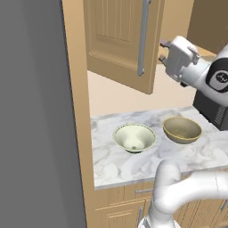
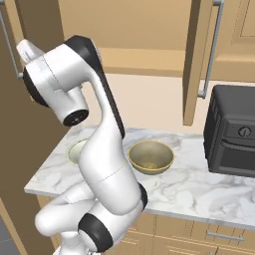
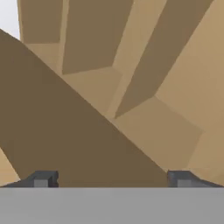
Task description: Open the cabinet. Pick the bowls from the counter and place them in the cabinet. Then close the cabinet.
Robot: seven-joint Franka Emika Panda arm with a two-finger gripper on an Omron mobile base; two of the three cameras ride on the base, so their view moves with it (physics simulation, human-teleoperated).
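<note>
On the white grey-veined marble desk (image 1: 111, 164), near edge to far: pale cream-white round ceramic bowl (image 1: 134, 137) beside tan-brown yellow-rimmed ceramic bowl (image 1: 182, 129), apart; above and behind, light-wood panelled wall cabinet door (image 1: 120, 40) swung open, tool (image 1: 163, 51) spread wide, empty, near its grey bar handle (image 1: 143, 38).
</note>
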